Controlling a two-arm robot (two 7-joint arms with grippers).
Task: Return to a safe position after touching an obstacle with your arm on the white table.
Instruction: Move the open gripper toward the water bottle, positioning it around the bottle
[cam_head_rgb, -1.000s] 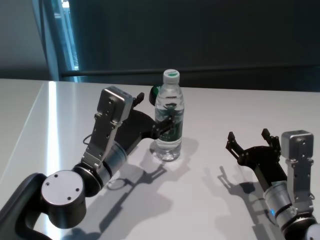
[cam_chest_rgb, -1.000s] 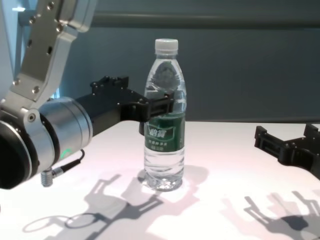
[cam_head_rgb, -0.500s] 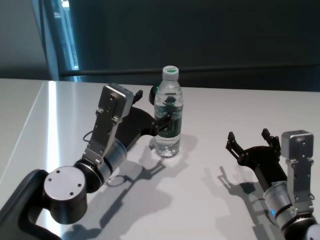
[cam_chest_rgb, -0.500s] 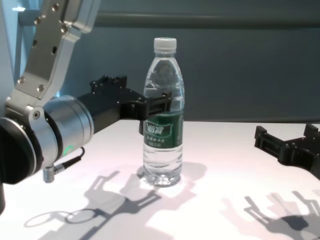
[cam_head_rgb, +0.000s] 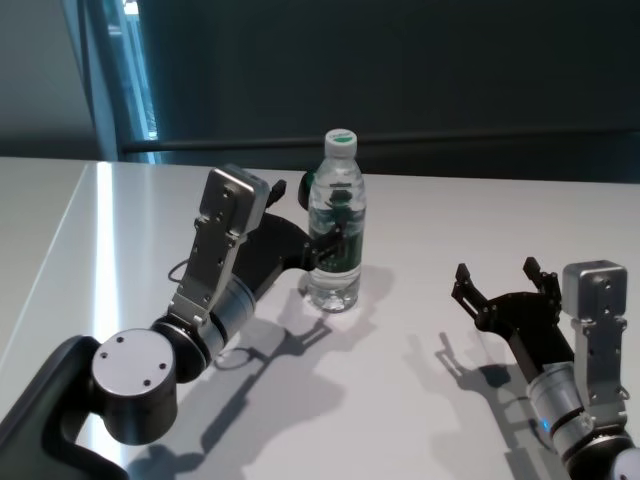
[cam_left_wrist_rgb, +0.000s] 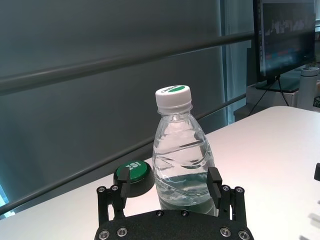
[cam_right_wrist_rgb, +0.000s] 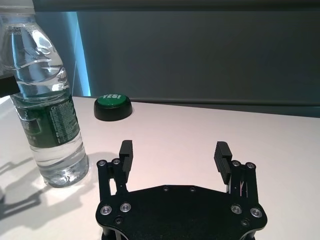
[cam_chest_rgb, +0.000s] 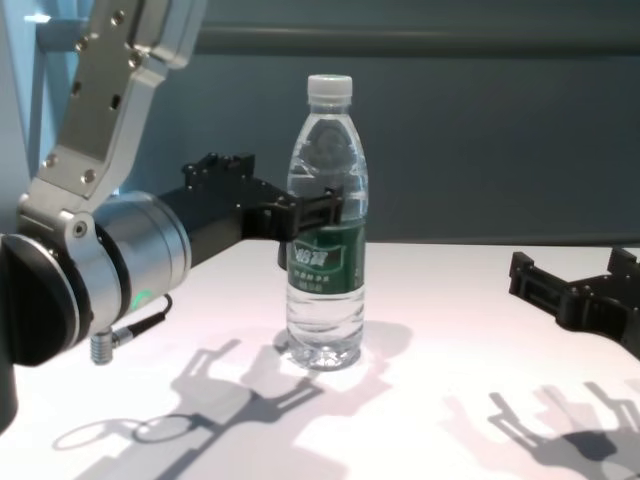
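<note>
I see the water bottle (cam_head_rgb: 334, 225) standing straight up in the middle of the frame, on the white table (cam_head_rgb: 400, 400). My left gripper (cam_chest_rgb: 322, 210) is right up against it, just above the green band. Its fingers (cam_left_wrist_rgb: 215, 181) are spread open, one on each side of the bottle, so nothing is squeezed. I cannot tell for sure if a finger is touching the plastic.

I think this is the touch part of the job, and the arm must now pull straight back. If it swings sideways, a finger could knock the bottle over, because the bottle is tall and thin.

My right gripper (cam_head_rgb: 495, 282) waits low at the right of the frame, well apart from the bottle, open and holding nothing. A green button (cam_right_wrist_rgb: 113, 106) sits behind the bottle.
</note>
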